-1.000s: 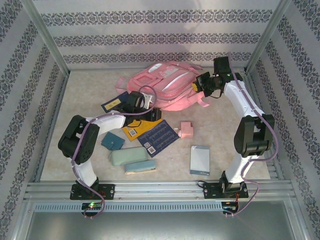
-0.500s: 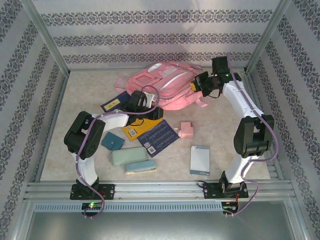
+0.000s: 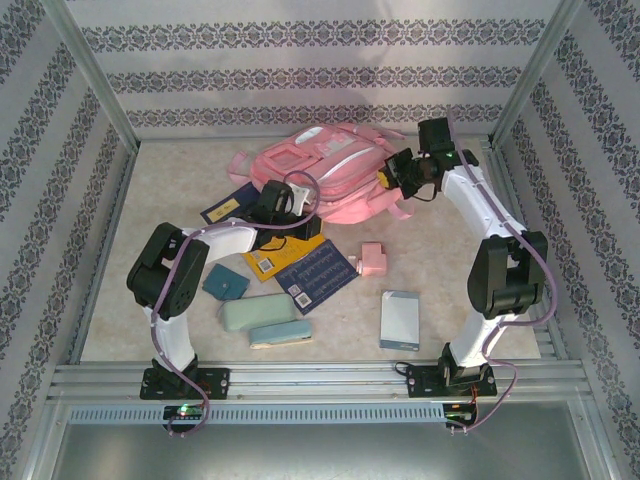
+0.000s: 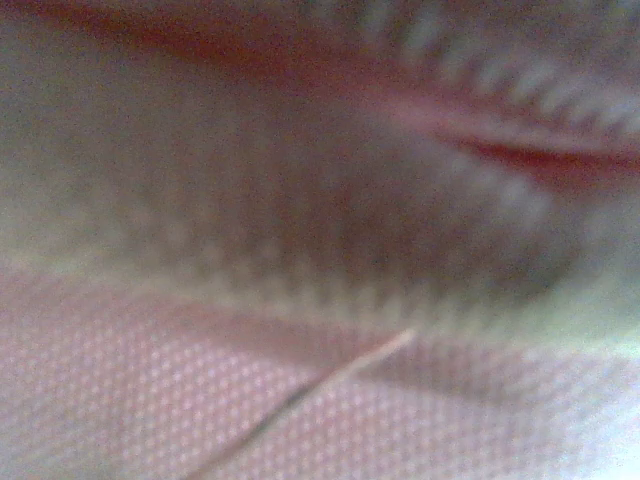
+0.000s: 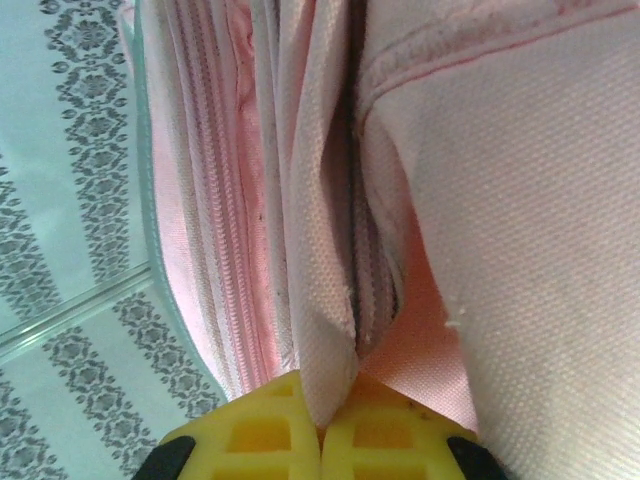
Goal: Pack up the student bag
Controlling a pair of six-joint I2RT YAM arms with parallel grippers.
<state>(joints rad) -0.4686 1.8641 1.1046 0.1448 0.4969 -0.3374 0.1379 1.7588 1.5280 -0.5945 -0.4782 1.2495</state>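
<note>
The student bag (image 3: 335,165), a large pink backpack, lies at the back middle of the table. My right gripper (image 3: 392,175) is at its right end, and its yellow fingers (image 5: 260,430) are shut on a fold of the bag's pink fabric (image 5: 330,330) beside a zipper. My left gripper (image 3: 292,207) is pressed against the bag's near edge, its fingers hidden. The left wrist view is a blur of pink weave (image 4: 150,400) and zipper teeth, very close.
Loose items lie in front of the bag: a navy booklet (image 3: 318,275), a yellow booklet (image 3: 268,262), a navy card (image 3: 228,205), a teal pouch (image 3: 226,283), a mint pencil case (image 3: 256,313), a small pink item (image 3: 373,260) and a grey notebook (image 3: 400,320).
My left arm has closed its gripper against the bag's near edge. The right gripper has shifted slightly left, still holding the fabric.
</note>
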